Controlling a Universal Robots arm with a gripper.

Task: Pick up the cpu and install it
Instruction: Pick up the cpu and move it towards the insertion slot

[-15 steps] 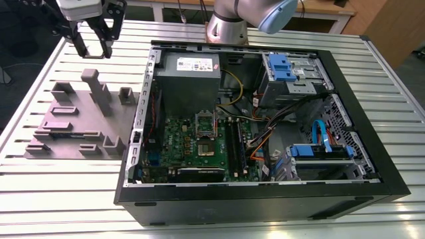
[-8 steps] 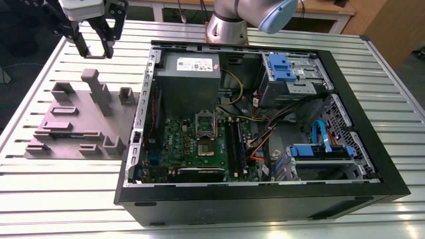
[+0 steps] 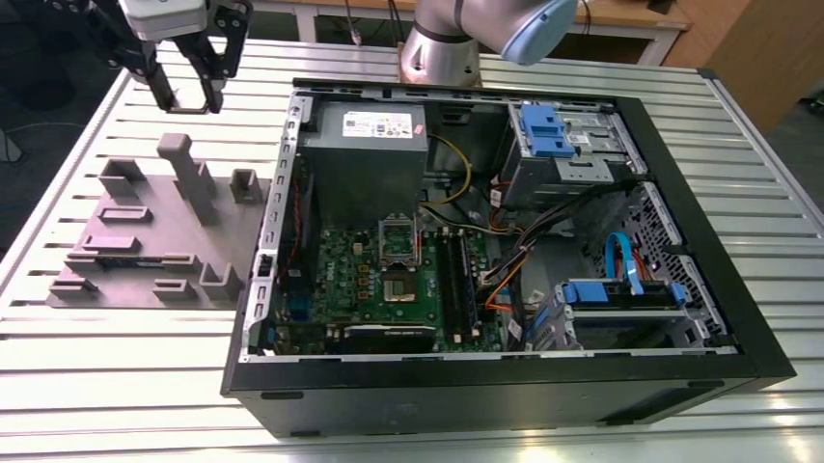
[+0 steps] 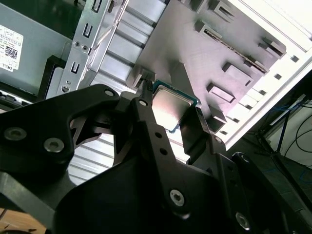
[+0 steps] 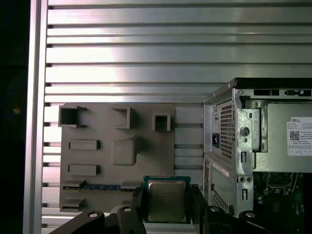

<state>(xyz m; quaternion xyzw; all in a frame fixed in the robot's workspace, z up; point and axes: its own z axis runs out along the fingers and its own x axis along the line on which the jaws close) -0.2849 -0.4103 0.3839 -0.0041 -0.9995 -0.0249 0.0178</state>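
Cpu (image 5: 166,201) is clamped between the fingers of the gripper (image 3: 191,101), held high over the grey fixture tray's (image 3: 154,231) far edge. The open computer case (image 3: 451,386) seemingly stands clear, toward the exterior view's right.

a ribbed silvery tabletop (image 3: 116,338) catches bright glare; past its edge stands a pale wooden desk (image 3: 618,13), and dark floor (image 3: 15,207) lies beside the tabletop.

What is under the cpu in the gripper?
Below the cpu, the grey tray and slatted table show in the first wrist view; the patch straight beneath is covered by the cpu itself.
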